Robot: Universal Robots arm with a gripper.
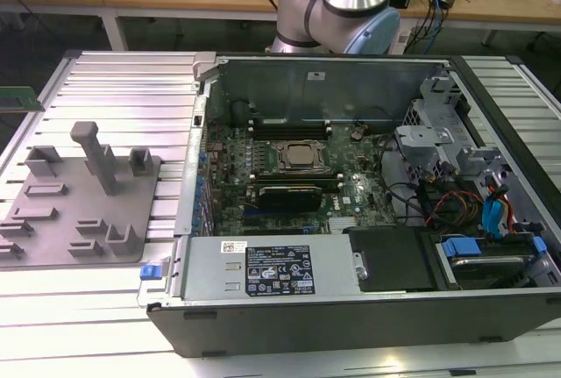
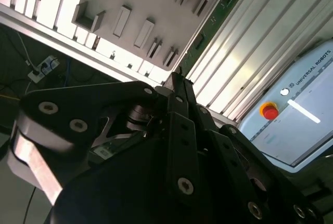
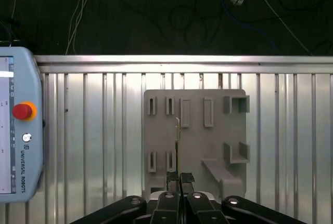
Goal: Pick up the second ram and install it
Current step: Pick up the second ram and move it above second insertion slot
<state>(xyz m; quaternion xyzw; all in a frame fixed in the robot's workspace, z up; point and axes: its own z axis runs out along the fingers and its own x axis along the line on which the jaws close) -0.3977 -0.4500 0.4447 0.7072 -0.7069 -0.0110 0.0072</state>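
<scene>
Green and thin, the second ram (image 2: 213,24) is pinched between the black fingers (image 3: 176,179), which are closed on it from both sides. In the second wrist view we see its flat face with dark chips, reaching out from the fingertips. In the first wrist view we see it only by its edge, as a thin line.

Behind the stick in both wrist views lies the grey holder tray (image 3: 197,146) with its small slots and posts. The tray rests on the ribbed metal table (image 3: 93,130), and the stick is raised above it, not touching it. A pale blue control tablet (image 3: 21,130) with a red round button lies on the table beside the tray, apart from it.

In the exterior view the second ram (image 1: 17,97) shows as a short green strip at the exterior view's left edge, above the table and well apart from the open computer case (image 1: 307,343). The case lies on the exterior view's right of the tray. Inside it we see the big green motherboard (image 1: 355,194) with the CPU socket (image 1: 298,157) near its middle. Just beside the socket a long dark module with a green edge sits on the board.
</scene>
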